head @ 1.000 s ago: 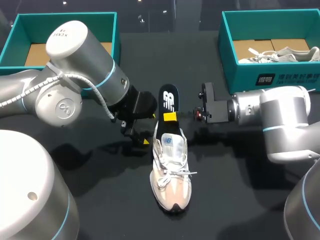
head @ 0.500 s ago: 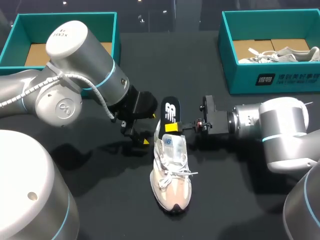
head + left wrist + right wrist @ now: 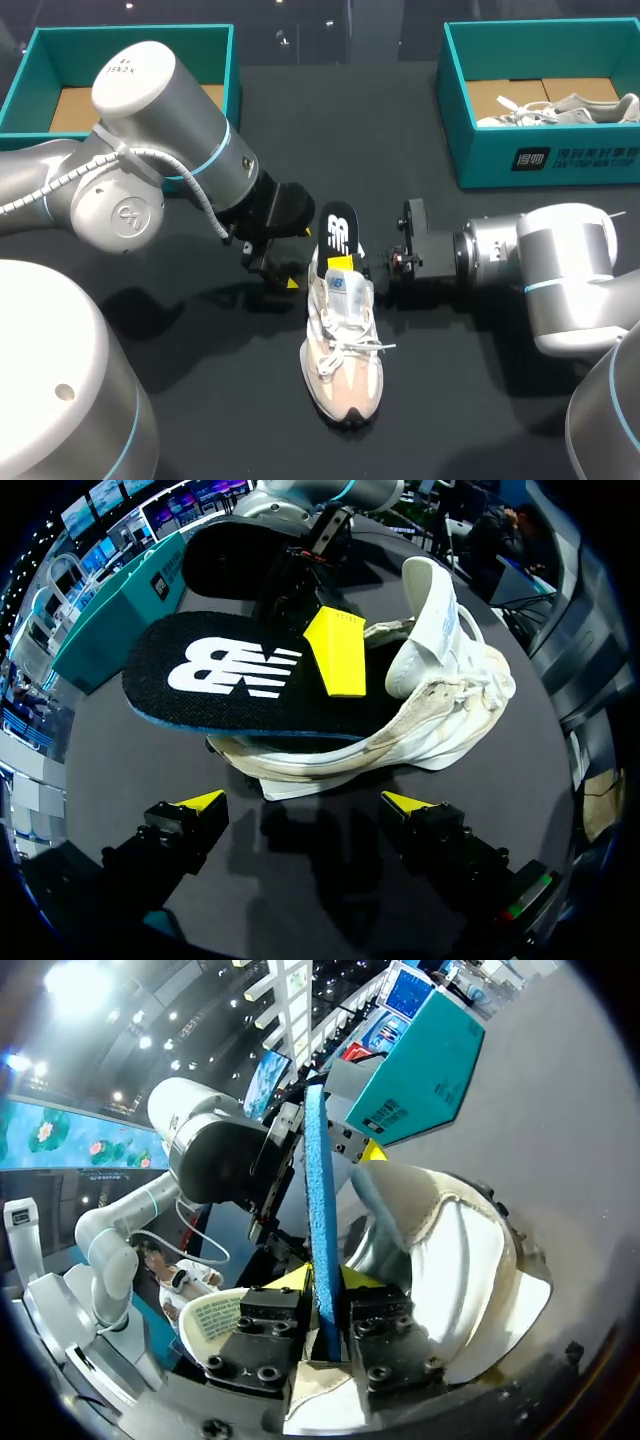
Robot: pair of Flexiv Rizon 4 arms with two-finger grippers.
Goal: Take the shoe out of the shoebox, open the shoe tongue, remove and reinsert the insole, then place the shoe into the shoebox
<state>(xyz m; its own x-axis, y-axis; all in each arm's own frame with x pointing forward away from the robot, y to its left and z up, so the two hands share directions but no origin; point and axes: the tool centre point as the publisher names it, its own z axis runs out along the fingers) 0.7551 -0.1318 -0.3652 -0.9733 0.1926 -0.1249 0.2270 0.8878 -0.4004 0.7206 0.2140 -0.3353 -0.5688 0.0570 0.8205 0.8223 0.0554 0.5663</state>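
shoe [image 3: 342, 345] out of shoebox [image 3: 480, 165] | my right gripper [image 3: 325, 1305] clamps insole [image 3: 339, 232], half in | left gripper [image 3: 303, 801] jaws apart | seating, boxing left

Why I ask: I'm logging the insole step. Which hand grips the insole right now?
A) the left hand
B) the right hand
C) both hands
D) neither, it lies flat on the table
B: the right hand is shut on the insole, one finger on each face, while the left hand is open, with the shoe ahead of it.
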